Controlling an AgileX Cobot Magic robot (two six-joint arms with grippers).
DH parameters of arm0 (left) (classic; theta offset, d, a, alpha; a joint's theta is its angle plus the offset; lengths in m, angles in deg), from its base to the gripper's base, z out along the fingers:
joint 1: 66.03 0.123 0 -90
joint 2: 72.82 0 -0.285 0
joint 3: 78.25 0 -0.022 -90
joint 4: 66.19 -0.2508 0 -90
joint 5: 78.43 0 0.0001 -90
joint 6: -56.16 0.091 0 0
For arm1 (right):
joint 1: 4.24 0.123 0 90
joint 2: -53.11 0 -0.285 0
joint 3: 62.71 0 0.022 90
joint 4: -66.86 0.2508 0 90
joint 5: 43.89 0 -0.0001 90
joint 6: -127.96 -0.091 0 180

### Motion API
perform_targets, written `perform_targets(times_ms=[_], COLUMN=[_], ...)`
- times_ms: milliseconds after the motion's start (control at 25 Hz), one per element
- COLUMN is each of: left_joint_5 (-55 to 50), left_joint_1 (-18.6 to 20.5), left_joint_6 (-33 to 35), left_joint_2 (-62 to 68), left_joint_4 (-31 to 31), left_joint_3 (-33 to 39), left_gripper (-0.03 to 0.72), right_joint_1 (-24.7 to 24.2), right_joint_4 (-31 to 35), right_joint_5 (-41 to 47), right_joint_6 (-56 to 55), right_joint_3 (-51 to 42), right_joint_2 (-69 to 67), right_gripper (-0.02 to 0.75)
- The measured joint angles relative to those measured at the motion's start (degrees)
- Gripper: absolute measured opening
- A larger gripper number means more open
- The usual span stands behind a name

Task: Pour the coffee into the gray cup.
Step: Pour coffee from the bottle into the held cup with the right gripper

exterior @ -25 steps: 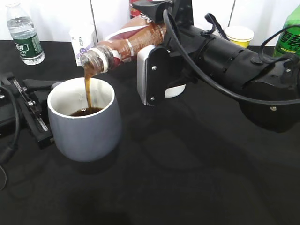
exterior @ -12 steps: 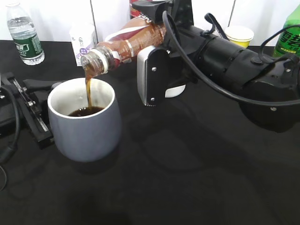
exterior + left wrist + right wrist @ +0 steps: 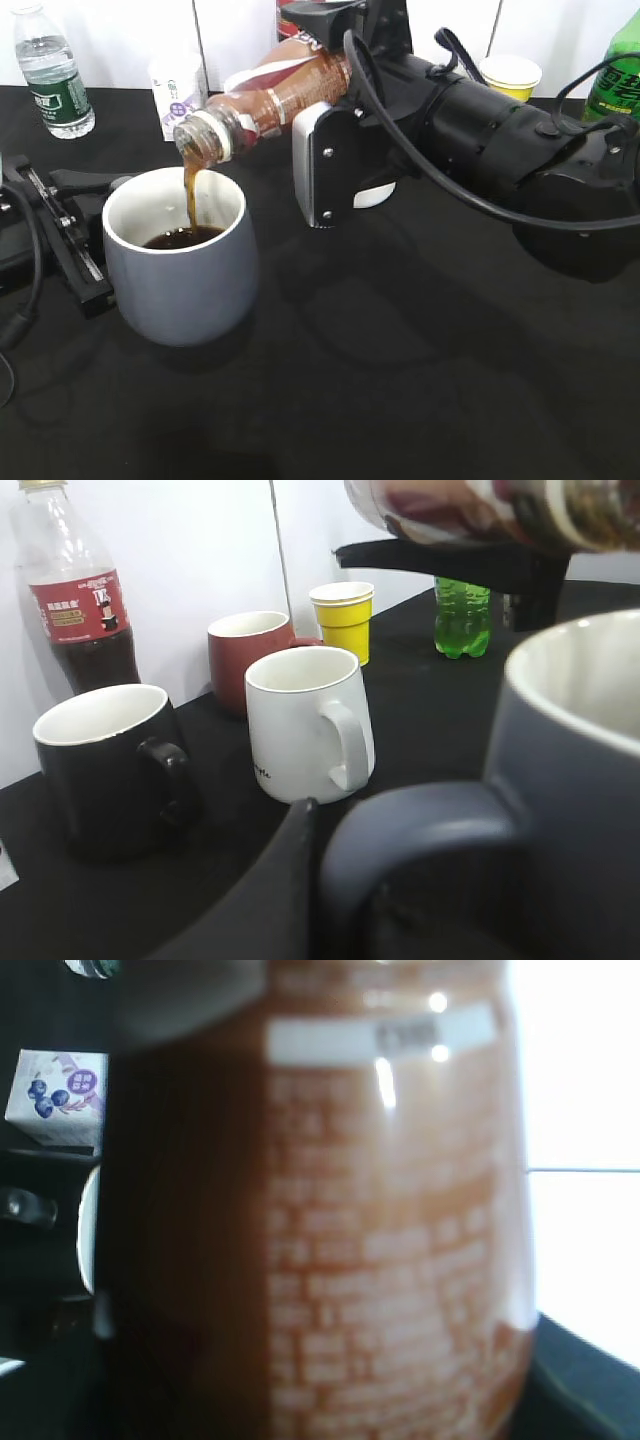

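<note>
1. Two tools at work: right tool [image 3: 318,125] clamped on tilted coffee bottle [image 3: 265,100], stream falling into gray cup [image 3: 180,268] held above black bench [image 3: 400,380].
2. Left tool [image 3: 75,235] clamped on cup handle.
3. Mid-pour; next, probably tipping bottle upright.

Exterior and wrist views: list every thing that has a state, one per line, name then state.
coffee bottle: uncapped, tilted mouth-down, pouring a stream
gray cup: upright, partly filled with coffee
right gripper: shut on the coffee bottle
left gripper: shut on the gray cup's handle
water bottle: upright, capped
white mug: upright, looks empty
black mug: upright
cola bottle: upright, about half full
green soda bottle: upright
</note>
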Motion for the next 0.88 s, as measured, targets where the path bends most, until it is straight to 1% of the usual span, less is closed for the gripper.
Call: perform_targets(times_ms=[560, 720, 880], left_joint_5=[-0.04, -0.04, -0.04], left_joint_1=[0.0, 0.0, 0.0], left_joint_6=[0.06, 0.06, 0.06], left_joint_2=[0.0, 0.0, 0.0], left_joint_4=[0.0, 0.18, 3.3], left_joint_3=[0.0, 0.0, 0.0], left_gripper=[0.045, 0.045, 0.045], right_joint_1=[0.0, 0.0, 0.0], right_joint_4=[0.0, -0.05, -0.05], right_joint_5=[-0.85, -0.85, -0.85], right_joint_6=[-0.02, -4.06, -9.49], right_joint_3=[0.12, 0.16, 0.16], right_joint_2=[0.0, 0.0, 0.0], right_gripper=[0.532, 0.532, 0.532])
